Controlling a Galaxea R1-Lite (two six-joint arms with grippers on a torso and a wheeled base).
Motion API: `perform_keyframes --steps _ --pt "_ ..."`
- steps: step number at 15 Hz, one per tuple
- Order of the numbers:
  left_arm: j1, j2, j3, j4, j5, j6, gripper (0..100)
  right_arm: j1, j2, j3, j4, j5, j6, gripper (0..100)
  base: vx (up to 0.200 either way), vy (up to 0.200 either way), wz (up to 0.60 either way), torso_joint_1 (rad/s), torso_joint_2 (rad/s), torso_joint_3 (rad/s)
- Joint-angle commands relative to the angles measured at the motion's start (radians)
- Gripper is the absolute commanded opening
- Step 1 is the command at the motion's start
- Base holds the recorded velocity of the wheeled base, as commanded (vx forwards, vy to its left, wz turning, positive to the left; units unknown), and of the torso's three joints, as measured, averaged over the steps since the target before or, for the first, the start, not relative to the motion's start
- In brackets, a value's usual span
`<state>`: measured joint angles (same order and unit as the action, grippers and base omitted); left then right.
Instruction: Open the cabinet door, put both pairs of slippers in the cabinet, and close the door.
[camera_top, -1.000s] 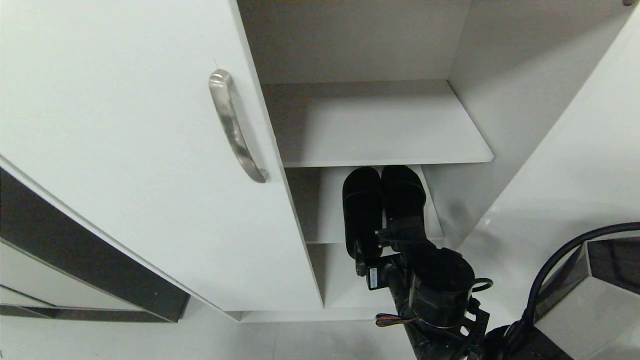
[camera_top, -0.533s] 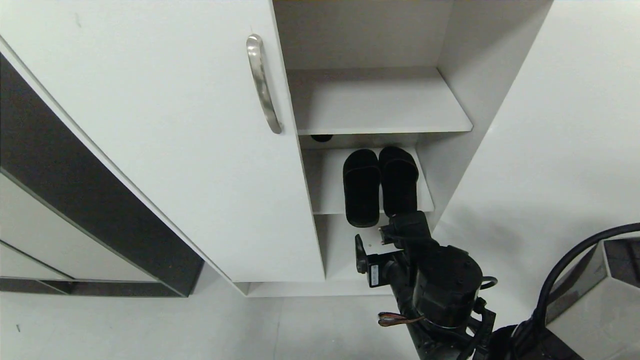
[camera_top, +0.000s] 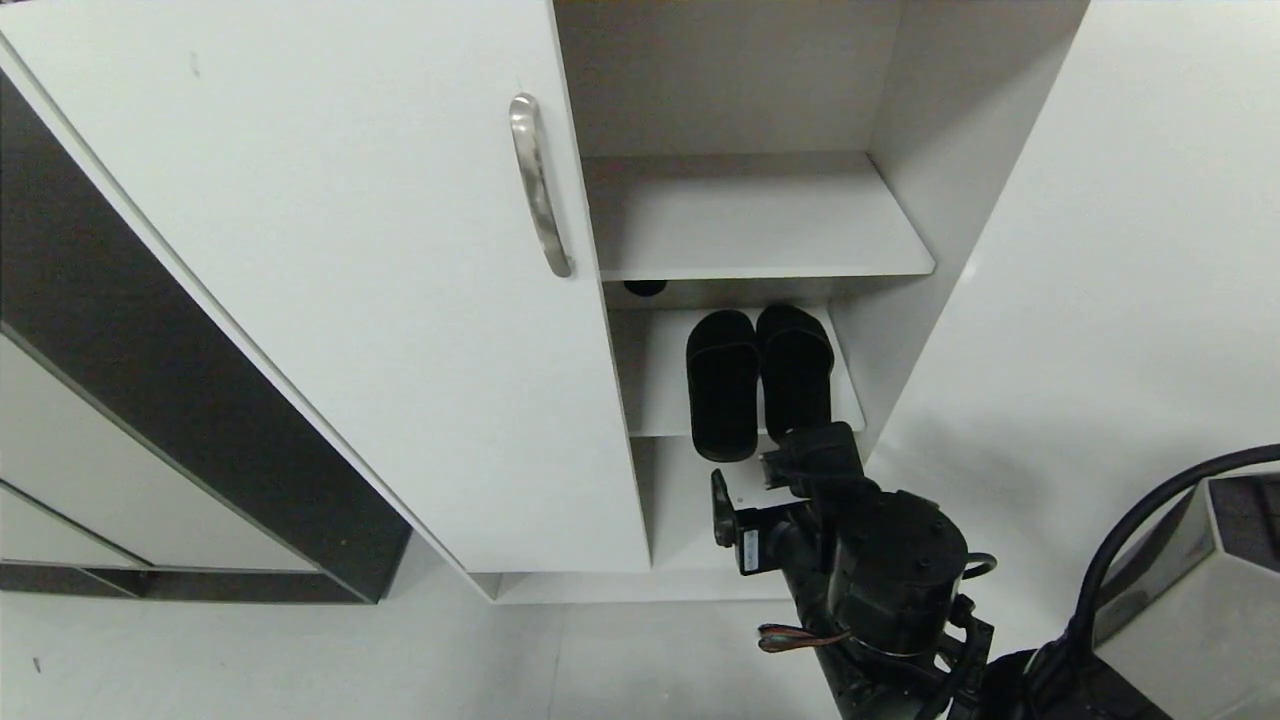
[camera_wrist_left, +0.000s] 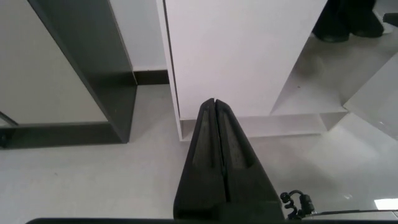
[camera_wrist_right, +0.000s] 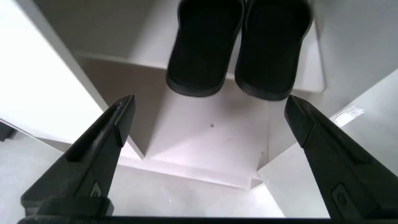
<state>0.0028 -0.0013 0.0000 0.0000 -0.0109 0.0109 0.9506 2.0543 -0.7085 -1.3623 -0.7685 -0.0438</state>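
Right gripper (camera_wrist_right: 208, 107), jaws released, hangs at 6 o'clock of the slippers (camera_top: 722, 385). Left gripper (camera_wrist_left: 214, 112) has jaws clenched, empty. The dark blob (camera_top: 645, 288) behind is unidentifiable.

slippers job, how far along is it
Done: the cabinet door stands open, and one pair of black slippers sits side by side on the middle shelf. In hand: nothing. The right tool is open and empty just in front of that pair, and the left tool is shut, out over the floor. Left: the second pair, then closing the door.
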Motion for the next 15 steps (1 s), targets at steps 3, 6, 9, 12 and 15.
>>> perform_keyframes --steps 3,6,9,12,15 --pt "0.0 0.001 0.0 0.0 0.0 0.0 0 -0.001 -0.008 0.007 0.0 0.0 -0.001 100 0.0 0.0 0.0 0.001 0.0 0.194" --pt "0.0 0.001 0.0 0.0 0.0 0.0 0 -0.015 -0.006 0.007 0.005 0.002 -0.001 100 0.0 0.0 0.0 0.002 0.0 0.204" --pt "0.0 0.001 0.0 0.0 0.0 0.0 0 -0.018 -0.006 0.014 0.005 0.003 -0.001 100 0.0 0.0 0.0 0.002 0.0 0.209" --pt "0.0 0.001 0.0 0.0 0.0 0.0 0 -0.018 -0.006 0.032 0.006 0.029 0.001 100 0.0 0.0 0.0 -0.004 0.0 0.202" --pt "0.0 0.001 0.0 0.0 0.0 0.004 0 -0.007 -0.072 0.136 0.002 0.19 0.005 100 0.0 0.0 0.0 0.0 0.0 0.098"
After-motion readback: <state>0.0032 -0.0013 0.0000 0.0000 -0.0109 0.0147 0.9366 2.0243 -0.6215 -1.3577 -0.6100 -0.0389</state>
